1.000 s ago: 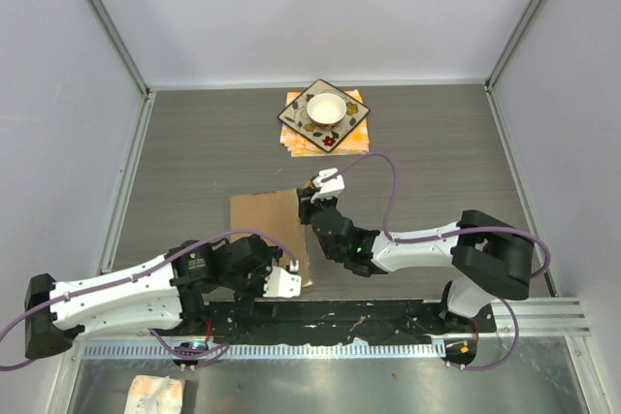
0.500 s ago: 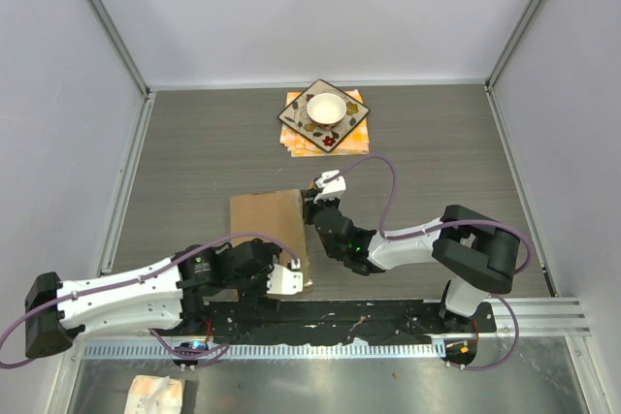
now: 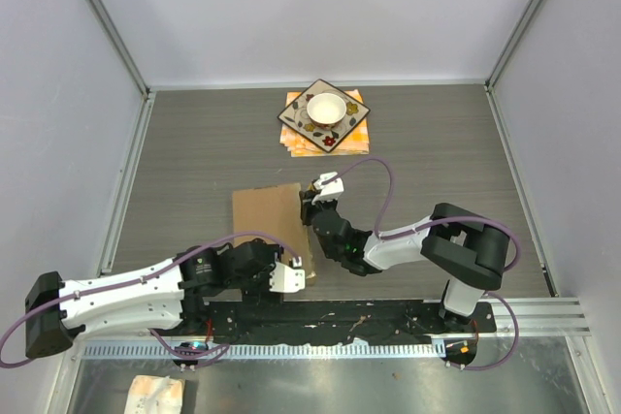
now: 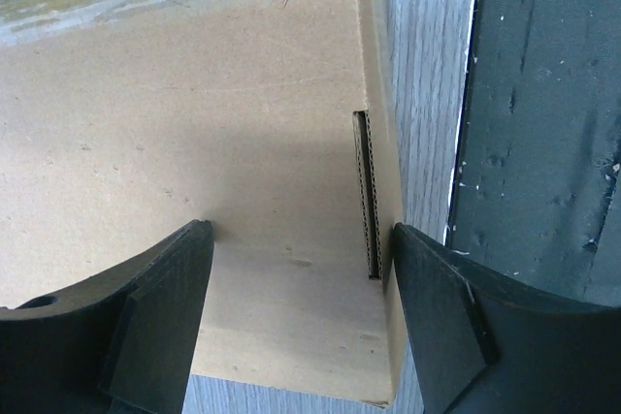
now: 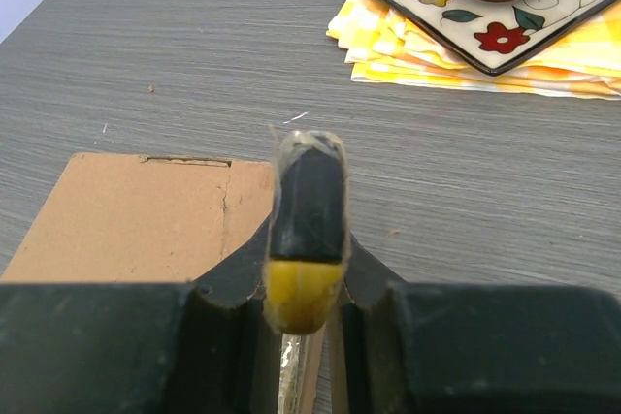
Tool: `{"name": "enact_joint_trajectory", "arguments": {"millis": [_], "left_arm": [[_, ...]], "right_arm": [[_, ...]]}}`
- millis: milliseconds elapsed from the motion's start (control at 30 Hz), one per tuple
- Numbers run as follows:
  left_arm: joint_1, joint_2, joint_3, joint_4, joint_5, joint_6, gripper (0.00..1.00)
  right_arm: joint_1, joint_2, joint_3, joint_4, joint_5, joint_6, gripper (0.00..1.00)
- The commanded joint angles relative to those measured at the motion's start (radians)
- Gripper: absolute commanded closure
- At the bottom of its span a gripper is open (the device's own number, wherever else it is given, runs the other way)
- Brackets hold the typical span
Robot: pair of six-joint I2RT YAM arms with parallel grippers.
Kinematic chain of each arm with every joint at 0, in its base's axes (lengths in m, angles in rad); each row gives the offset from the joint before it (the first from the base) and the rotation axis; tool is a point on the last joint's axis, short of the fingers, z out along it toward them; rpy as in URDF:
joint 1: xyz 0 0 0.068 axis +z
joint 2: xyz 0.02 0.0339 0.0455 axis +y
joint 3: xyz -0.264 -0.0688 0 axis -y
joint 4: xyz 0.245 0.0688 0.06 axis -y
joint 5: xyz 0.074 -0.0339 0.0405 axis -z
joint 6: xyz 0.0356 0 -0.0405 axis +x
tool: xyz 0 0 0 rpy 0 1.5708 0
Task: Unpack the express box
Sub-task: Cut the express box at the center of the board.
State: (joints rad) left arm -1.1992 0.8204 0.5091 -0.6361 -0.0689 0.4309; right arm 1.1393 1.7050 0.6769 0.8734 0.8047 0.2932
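The express box [image 3: 267, 225], flat plain brown cardboard, lies in the middle of the table. My left gripper [image 3: 291, 273] is at its near left corner. In the left wrist view the black fingers [image 4: 160, 298] stand apart over the box [image 4: 194, 123], with the corner and a slot in its side between them. My right gripper [image 3: 312, 203] is at the box's right edge, shut on a cutter [image 5: 306, 230] with a black and yellow handle. Its tip points down beside the box [image 5: 136, 210].
A square flower-patterned plate [image 3: 342, 125] holding a white bowl [image 3: 325, 107] rests on a yellow cloth [image 3: 357, 141] at the back. Grey walls with metal posts enclose the table. A black mounting rail [image 3: 320, 315] runs along the near edge.
The left gripper's jaws have narrowed around the box's near left corner. The right arm's elbow has swung left while its gripper stayed at the box's edge.
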Motion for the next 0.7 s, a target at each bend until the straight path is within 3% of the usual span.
{"name": "enact_joint_trajectory", "arguments": {"millis": [0, 133, 267, 433, 667], "left_arm": [[0.027, 0.008, -0.007, 0.058, -0.013, -0.007, 0.23], [0.046, 0.003, -0.011, 0.059, 0.004, -0.006, 0.24], [0.056, 0.01, -0.007, 0.072, 0.0, -0.006, 0.32], [0.059, 0.019, -0.009, 0.101, -0.023, -0.029, 0.35], [0.064, 0.02, -0.023, 0.134, -0.025, -0.049, 0.55]], "right_arm": [[0.0, 0.015, 0.024, 0.084, 0.017, -0.002, 0.99], [-0.003, 0.019, 0.021, 0.078, 0.017, -0.018, 0.99], [-0.001, 0.01, 0.015, 0.046, 0.005, -0.016, 0.99], [0.014, -0.025, 0.001, -0.007, -0.004, -0.006, 0.99], [0.045, -0.054, 0.026, -0.169, 0.002, 0.061, 0.99]]}}
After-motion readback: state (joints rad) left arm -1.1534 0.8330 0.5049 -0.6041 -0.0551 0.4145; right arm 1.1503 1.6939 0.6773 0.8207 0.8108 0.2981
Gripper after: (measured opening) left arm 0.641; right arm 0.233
